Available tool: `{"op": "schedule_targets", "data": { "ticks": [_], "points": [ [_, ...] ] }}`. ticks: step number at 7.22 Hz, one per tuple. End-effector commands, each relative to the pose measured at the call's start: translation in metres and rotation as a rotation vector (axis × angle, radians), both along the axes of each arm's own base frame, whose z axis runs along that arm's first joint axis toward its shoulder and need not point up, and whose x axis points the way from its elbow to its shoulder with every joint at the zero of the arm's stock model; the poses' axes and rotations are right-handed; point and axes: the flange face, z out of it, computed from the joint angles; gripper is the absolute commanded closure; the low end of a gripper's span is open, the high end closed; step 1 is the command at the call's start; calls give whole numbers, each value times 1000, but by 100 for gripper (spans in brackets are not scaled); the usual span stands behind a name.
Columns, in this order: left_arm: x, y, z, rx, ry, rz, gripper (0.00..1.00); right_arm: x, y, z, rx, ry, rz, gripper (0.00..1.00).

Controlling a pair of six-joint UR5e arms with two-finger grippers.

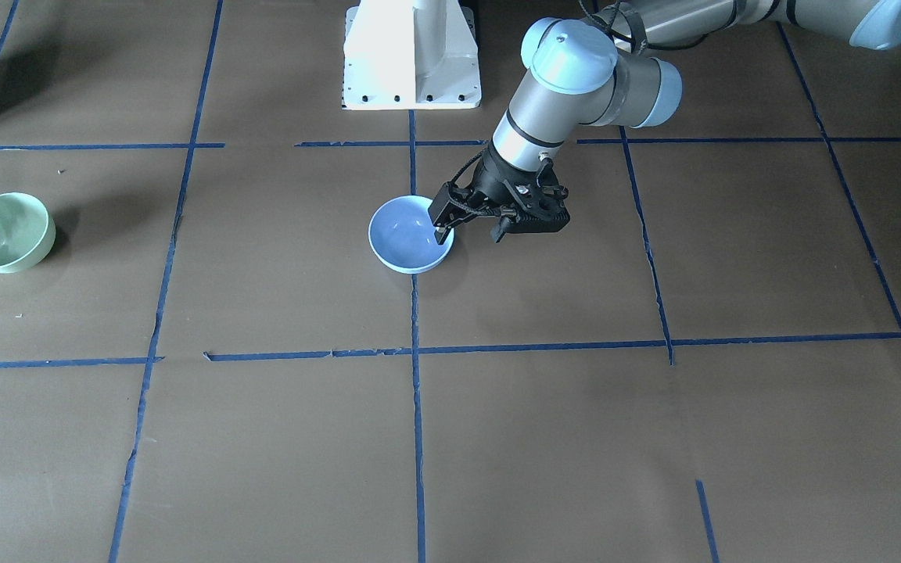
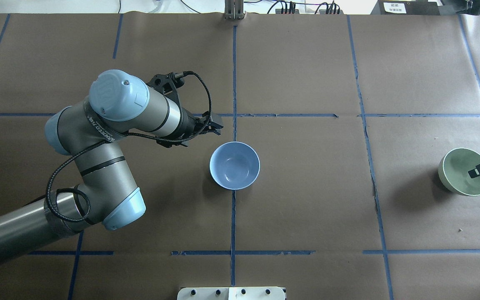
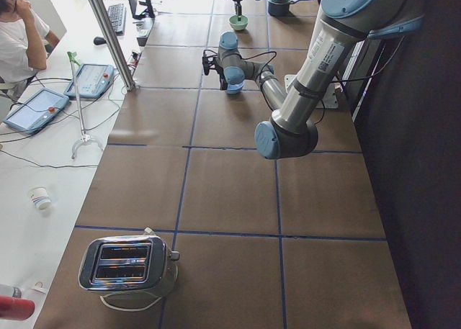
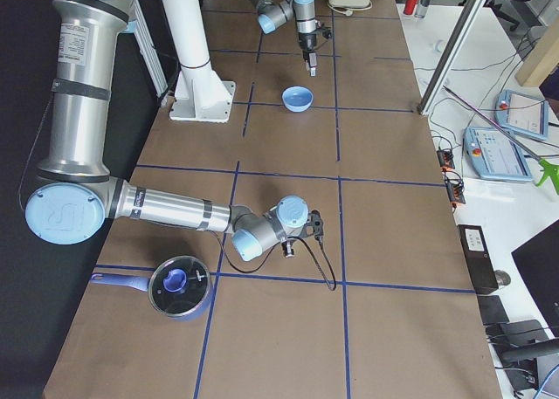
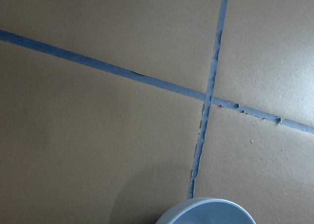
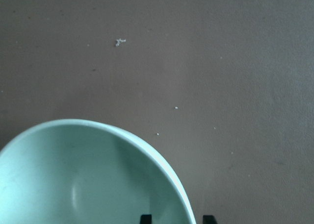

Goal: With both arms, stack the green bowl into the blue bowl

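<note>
Brown paper (image 2: 302, 66) is laid out and gridded with blue tape (image 2: 234, 75). A chrome toaster (image 3: 128, 264) is parked at one end, a blue saucepan (image 4: 179, 286) at the other; what's probably a paper cup (image 3: 39, 197) is left off to the side.

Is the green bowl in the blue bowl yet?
No, the green bowl sits far from the empty blue bowl.

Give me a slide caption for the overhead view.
The left gripper hovers beside the central blue bowl; the right gripper reaches the green bowl at far right.
</note>
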Motion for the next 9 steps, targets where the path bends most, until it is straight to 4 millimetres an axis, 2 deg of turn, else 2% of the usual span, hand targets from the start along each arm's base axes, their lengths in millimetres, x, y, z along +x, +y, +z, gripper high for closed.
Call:
{"op": "schedule_targets", "data": {
  "ticks": [1,2,3,4,5,6,7,8,9],
  "points": [
    [-7,1,-8,11,16,-5,0,-2,-1,-14,32,-30,3,100],
    [-27,-2,-24,33,47,-26,0,-14,-7,-70,45,-80,38,100],
    [-51,-1,-26,46,66,-46,0,-46,-25,-134,27,-143,54,100],
    [-68,-4,-28,54,76,-65,0,-94,-39,-204,-42,-215,82,100],
    [-75,-5,-31,60,83,-73,0,-151,-52,-279,-108,-289,83,100],
    [-79,-9,-31,59,83,-80,0,-213,-51,-346,-176,-336,115,100],
    [-81,-10,-30,60,83,-83,0,-277,-33,-395,-254,-362,155,100],
    [-82,-10,-30,60,83,-85,0,-316,-27,-437,-266,-332,187,100],
    [-82,-11,-30,60,83,-87,0,-347,-18,-458,-265,-286,220,100]
  ]
}}
